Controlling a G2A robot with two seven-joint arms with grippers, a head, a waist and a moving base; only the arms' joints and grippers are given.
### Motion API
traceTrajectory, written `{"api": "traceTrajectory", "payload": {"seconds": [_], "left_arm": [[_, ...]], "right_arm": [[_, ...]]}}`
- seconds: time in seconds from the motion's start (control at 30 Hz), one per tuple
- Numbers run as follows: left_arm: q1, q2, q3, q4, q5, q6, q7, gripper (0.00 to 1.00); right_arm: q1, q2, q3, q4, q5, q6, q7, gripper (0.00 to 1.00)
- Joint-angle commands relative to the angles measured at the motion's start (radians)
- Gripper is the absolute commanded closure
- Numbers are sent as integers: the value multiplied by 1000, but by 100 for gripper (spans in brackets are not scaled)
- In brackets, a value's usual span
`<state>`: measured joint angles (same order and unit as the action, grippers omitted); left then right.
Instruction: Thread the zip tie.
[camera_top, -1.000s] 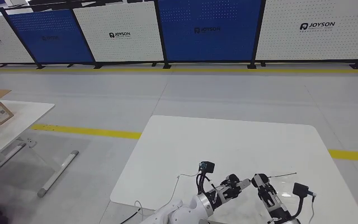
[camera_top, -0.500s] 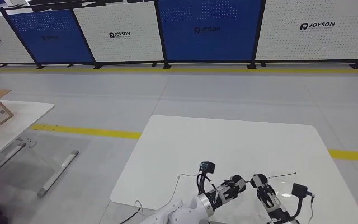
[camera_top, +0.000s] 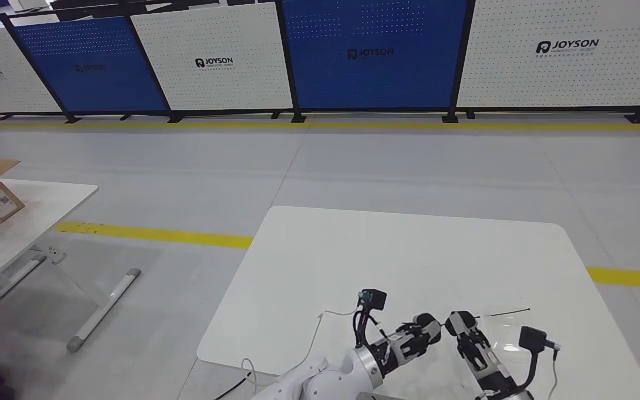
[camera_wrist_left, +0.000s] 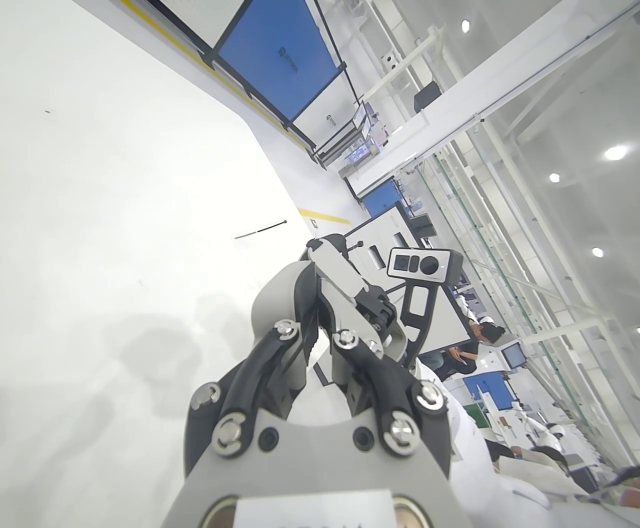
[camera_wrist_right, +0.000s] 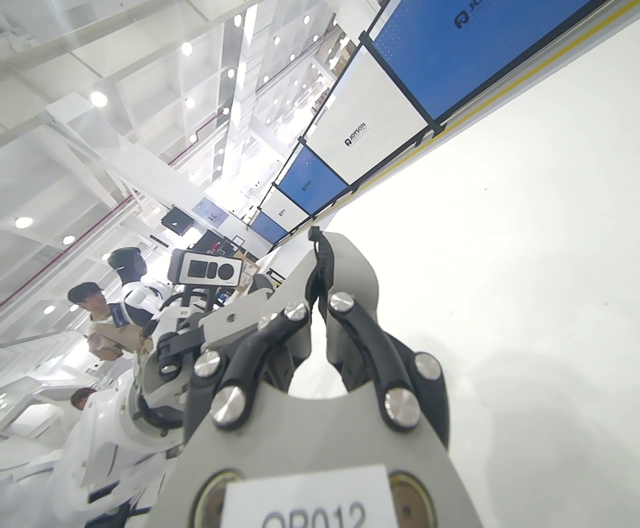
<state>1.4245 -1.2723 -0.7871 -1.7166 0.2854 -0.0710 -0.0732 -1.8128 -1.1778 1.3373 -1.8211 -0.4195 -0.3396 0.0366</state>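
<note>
The zip tie (camera_top: 505, 314) lies flat on the white worktop (camera_top: 400, 250), close to its near edge and toward its right side, near the right pincer (camera_wrist_right: 319, 255). That one is closed on another zip tie, and the left pincer (camera_wrist_left: 313, 272) is closed too. The tie looks light, thin and springy. It is probably best pinched mid-strap, since it lies flush and may skid.

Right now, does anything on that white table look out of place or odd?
Nothing is spilled or broken. The zip tie lies straight and unthreaded on the table, apart from the right gripper and left gripper, which sit close together.
</note>
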Motion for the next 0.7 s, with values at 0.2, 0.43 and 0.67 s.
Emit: {"api": "traceTrajectory", "payload": {"seconds": [0.2,0.43,0.67], "left_arm": [[15,5,-22,-14,-5,-8,4,66],[25,8,-31,-25,-2,-9,1,84],[27,9,-32,-27,2,-6,0,100]], "right_arm": [[-7,-1,9,-10,-13,17,-13,100],[-10,-3,9,-11,-16,14,-13,100],[-14,-4,13,-16,-17,14,-13,100]]}}
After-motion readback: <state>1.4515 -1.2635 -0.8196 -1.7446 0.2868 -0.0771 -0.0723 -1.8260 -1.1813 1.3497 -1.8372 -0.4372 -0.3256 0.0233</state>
